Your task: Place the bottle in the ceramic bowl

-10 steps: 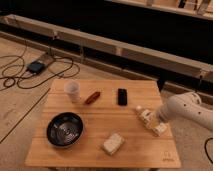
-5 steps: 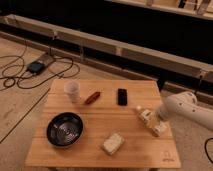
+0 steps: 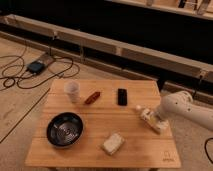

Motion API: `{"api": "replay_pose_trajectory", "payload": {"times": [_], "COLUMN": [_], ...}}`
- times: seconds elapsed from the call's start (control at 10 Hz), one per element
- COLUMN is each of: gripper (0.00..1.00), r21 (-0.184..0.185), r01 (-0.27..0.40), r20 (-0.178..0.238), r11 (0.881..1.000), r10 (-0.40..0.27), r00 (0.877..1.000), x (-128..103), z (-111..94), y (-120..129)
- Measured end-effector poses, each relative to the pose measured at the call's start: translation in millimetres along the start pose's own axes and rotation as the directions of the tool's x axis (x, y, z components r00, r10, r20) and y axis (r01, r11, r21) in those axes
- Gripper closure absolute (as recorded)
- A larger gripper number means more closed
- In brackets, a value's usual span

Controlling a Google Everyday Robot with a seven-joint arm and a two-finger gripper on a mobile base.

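We find the bottle (image 3: 142, 111) lying on its side on the wooden table (image 3: 100, 120), out toward the table's 3 o'clock edge. Its white cap points to about 10 o'clock and its body runs back toward 4 o'clock. The gripper (image 3: 152, 120) sits right over the middle of that body, at the tip of the pale arm that reaches in from the right side. It appears to be touching or enclosing the bottle's body, but we cannot tell whether it is clamped on the bottle or merely resting against it. The ceramic bowl (image 3: 54, 125) stands well apart, near the table's 8 o'clock corner, dark and with nothing in it. From the bottle it lies at roughly 9 o'clock, a shade toward 8. We judge that the coming move turns on this line: a lift, then a long carry across the table toward 9 o'clock. The beige block (image 3: 113, 144) sits between the two, a little to the 6 o'clock side of that path, so we would carry high over it. The white cup (image 3: 72, 91) stands at the bowl's 12 o'clock, clear of the route.
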Motion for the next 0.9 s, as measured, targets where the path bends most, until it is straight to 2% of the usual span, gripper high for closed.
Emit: {"api": "replay_pose_trajectory", "payload": {"times": [0.2, 0.5, 0.6, 0.8, 0.9], "gripper": [0.98, 1.00, 1.00, 1.00, 1.00], "r21": [0.013, -0.030, -0.067, -0.128, -0.169], "r01": [0.013, 0.085, 0.141, 0.246, 0.309], "r20": [0.001, 0.042, 0.070, 0.118, 0.144], "r11": [1.000, 0.996, 0.988, 0.961, 0.936], "r10": [-0.013, -0.084, -0.136, -0.232, -0.287], "r00": [1.000, 0.996, 0.988, 0.966, 0.947], "x": [-7, -38, -58, -94, -115], "z": [-15, -45, -60, -82, -91], "y": [-1, 31, 56, 99, 123]}}
